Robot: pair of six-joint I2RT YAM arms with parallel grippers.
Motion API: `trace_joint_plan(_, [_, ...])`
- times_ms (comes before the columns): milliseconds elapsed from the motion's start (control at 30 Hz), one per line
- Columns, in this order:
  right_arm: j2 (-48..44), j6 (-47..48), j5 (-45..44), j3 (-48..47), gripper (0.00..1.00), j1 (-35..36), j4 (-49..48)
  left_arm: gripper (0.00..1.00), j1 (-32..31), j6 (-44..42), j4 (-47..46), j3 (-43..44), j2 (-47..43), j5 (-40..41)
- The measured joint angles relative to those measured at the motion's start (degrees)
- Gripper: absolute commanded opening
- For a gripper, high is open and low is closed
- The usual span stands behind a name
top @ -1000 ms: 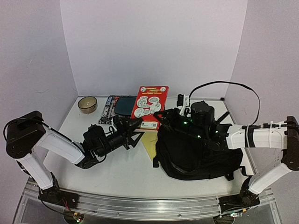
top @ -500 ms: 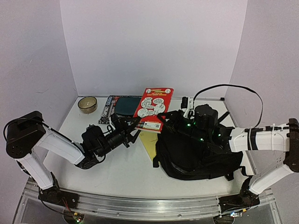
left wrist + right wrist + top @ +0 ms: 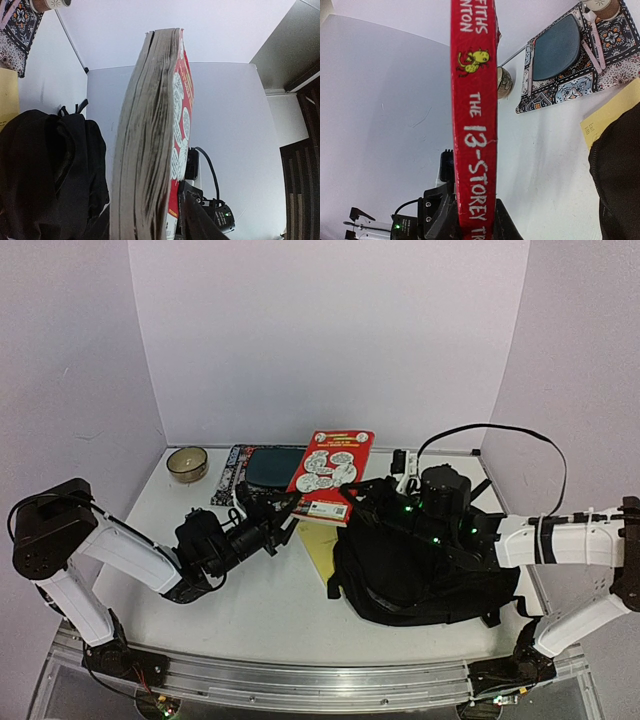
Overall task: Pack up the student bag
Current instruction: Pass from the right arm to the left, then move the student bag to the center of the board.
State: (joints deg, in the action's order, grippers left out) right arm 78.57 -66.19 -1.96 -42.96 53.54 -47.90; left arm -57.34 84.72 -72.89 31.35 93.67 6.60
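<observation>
The near half of the table (image 3: 250, 615) is bare, so there is free passage between the left arm (image 3: 130, 555) and the bag (image 3: 420, 570), which fills the right side. Along the back, 4 things crowd the way: the bowl (image 3: 187, 463), the patterned mat (image 3: 230, 478), the book (image 3: 332, 470) held in the air, and the yellow paper (image 3: 320, 545) just beside the bag.

White smooth table top (image 3: 260, 610), closed in on three sides by pale lilac wall panels (image 3: 320, 340).

Right half: large soft black fabric backpack (image 3: 420, 575) lies slumped on the surface, with its straps trailing toward the near right edge.

Just left of it: pale yellow paper sheet (image 3: 318, 545) lies flat, its right edge meeting the backpack.

Back edge, left of centre: patterned black-and-white fabric mat (image 3: 229, 478) lies flat close to the rear panel. A dark teal rounded pad (image 3: 270, 468) rests on top of the mat.

Back left corner: small round tan bowl (image 3: 187, 464) stands upright just left of the mat. Whether the two touch cannot be told.
</observation>
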Motion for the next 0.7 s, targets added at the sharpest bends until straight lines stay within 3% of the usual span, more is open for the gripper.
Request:
trace_joint_plan(167, [-0.2, 0.6, 0.5, 0.0, 0.05, -0.1, 0.0, 0.01, 0.0, -0.3, -0.3, 0.0, 0.0, 0.7])
trace_joint_plan(400, [-0.2, 4.4, 2.4, -1.2, 0.28, -0.2, 4.6, 0.00, -0.6, -0.7, -1.3, -2.1, 0.0, 1.3])
trace_joint_plan(567, [-0.3, 12.8, 1.8, -4.5, 0.46, 0.2, 18.0, 0.00, -0.2, -3.0, -1.2, -6.7, -2.7, 2.8])
trace_joint_plan(700, [-0.6, 20.6, -1.3, -8.4, 0.54, 0.1, 29.3, 0.00, 2.8, -4.1, 1.8, -9.9, -4.8, 4.1])
